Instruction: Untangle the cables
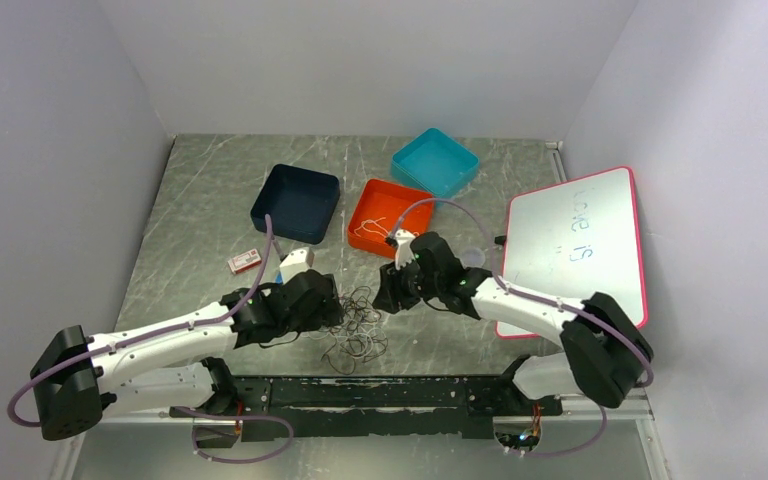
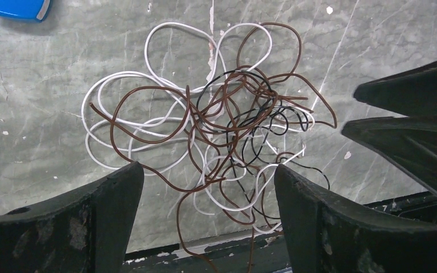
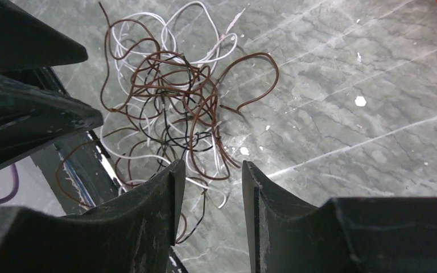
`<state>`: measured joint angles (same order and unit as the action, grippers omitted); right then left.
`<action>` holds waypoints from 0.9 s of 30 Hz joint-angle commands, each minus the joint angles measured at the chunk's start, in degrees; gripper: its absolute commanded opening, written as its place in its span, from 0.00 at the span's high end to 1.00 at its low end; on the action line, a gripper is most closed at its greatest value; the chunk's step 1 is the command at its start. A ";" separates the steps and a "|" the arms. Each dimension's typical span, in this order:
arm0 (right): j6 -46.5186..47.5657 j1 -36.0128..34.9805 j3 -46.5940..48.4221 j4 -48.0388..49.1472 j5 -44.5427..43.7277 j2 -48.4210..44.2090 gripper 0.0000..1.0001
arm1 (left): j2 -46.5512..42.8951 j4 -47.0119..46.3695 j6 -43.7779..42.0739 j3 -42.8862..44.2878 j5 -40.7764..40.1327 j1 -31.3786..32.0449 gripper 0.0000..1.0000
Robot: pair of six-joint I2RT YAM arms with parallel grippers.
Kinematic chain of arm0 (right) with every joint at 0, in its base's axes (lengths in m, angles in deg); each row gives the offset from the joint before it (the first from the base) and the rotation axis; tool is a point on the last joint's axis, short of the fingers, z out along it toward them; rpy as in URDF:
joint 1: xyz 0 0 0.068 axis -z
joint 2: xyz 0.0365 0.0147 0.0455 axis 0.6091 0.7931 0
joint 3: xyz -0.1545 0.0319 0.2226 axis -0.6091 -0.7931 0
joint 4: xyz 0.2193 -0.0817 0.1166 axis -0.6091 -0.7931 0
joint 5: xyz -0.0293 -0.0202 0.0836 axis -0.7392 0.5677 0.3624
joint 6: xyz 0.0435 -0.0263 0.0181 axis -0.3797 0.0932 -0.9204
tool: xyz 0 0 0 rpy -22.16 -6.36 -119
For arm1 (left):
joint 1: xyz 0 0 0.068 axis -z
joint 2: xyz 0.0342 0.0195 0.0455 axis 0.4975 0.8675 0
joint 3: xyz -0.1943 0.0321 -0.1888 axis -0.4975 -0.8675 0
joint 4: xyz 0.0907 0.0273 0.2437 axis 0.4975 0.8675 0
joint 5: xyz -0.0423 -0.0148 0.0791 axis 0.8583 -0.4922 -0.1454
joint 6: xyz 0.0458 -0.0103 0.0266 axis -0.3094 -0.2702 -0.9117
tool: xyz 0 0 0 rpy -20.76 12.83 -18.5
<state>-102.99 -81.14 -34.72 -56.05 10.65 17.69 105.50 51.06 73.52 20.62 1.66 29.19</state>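
Cables heaped at near edge of desk, white, brown and black strands interlaced, few loops spilling onto black rail. Bare desk stretches beyond heap toward orange tray. Left claw spread wide over heap, gripping nothing. Right claw parted narrowly at heap's right side; strands show in gap, unpinched.
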 commanded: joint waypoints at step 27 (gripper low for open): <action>2.38 -2.21 9.91 -4.33 -2.22 -5.12 1.00 | -10.06 -13.24 -11.91 -1.41 -3.47 -0.01 0.10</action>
<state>-101.41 -83.02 -28.77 -55.63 10.02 18.01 99.40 45.97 68.77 20.11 0.57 29.19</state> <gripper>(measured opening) 0.017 0.889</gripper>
